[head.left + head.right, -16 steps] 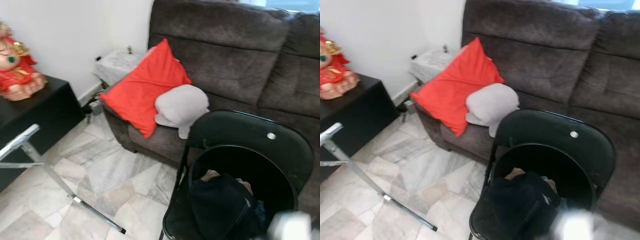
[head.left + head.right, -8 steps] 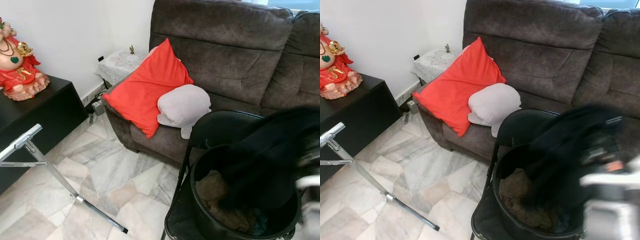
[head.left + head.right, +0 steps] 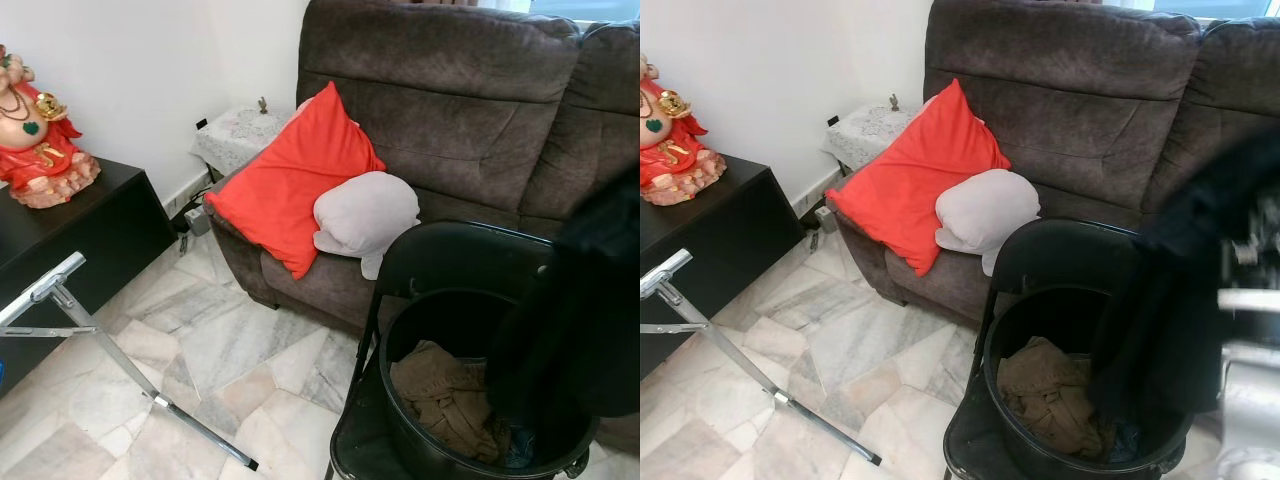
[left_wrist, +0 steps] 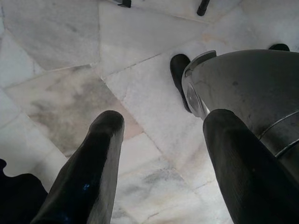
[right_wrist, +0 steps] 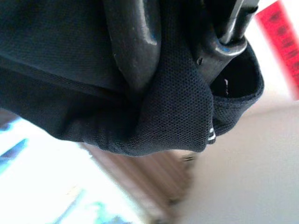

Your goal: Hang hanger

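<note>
At the right edge of the head views, the right arm is raised, its silver forearm blurred in the lower right corner of the right eye view, and a black garment (image 3: 1170, 310) hangs from it, draping down across the right side of the frame. In the right wrist view the right gripper (image 5: 173, 44) has its two black fingers (image 5: 133, 42) pressed together on a fold of that dark mesh cloth, pinching it tight. No hanger can be made out among the cloth.

Below the hanging garment, low and right of centre, a round black basket (image 3: 440, 455) sits on the seat of a black folding chair (image 3: 450, 250). Inside the basket lies a crumpled brown garment (image 3: 440, 390), and the lower hem of the black garment hangs over the basket's right side.

Behind the chair, across the upper half of the frame, stands a dark brown sofa (image 3: 450, 100) with a red cushion (image 3: 290, 185) leaning on its left end and a grey cushion (image 3: 365, 215) just beside it. At the left edge a red figurine (image 3: 40, 135) sits on a black cabinet (image 3: 90, 230). A metal rack leg (image 3: 110, 355) runs across the marble floor (image 3: 240, 350) at lower left.

The left arm hangs down: in its wrist view the left gripper (image 4: 161, 140) points at the floor tiles, fingers spread apart and holding nothing.
</note>
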You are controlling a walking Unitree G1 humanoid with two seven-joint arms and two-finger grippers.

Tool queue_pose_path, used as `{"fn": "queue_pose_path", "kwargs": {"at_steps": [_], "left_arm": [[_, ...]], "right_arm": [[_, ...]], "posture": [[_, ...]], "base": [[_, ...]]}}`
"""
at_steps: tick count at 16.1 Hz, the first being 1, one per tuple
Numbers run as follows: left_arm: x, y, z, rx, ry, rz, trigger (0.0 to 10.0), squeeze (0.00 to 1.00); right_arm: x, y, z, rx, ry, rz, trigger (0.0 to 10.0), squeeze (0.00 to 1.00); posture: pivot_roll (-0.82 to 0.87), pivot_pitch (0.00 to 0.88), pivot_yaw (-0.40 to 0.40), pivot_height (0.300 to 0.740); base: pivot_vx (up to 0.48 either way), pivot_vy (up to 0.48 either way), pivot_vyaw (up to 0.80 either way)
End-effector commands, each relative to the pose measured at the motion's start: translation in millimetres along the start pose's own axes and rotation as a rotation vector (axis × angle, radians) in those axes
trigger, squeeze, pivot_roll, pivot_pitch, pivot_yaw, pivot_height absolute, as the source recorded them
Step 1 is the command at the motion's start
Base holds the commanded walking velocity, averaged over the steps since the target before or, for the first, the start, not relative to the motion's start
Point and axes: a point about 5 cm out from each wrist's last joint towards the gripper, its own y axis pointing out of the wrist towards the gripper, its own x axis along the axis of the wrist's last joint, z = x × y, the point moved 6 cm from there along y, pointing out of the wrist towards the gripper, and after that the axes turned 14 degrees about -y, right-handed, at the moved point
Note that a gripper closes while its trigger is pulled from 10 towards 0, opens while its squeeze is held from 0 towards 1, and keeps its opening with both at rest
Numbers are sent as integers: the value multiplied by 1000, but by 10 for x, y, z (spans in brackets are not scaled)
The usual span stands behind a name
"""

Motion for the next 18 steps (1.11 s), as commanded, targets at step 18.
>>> {"fn": "queue_pose_path", "kwargs": {"at_steps": [18], "left_arm": [[-57, -22, 68, 7, 23, 21, 10000, 0]], "right_arm": [[-997, -2942, -260, 929, -806, 1726, 0, 0]], "posture": [[-65, 97, 121, 740]], "base": [[0, 0, 0]]}}
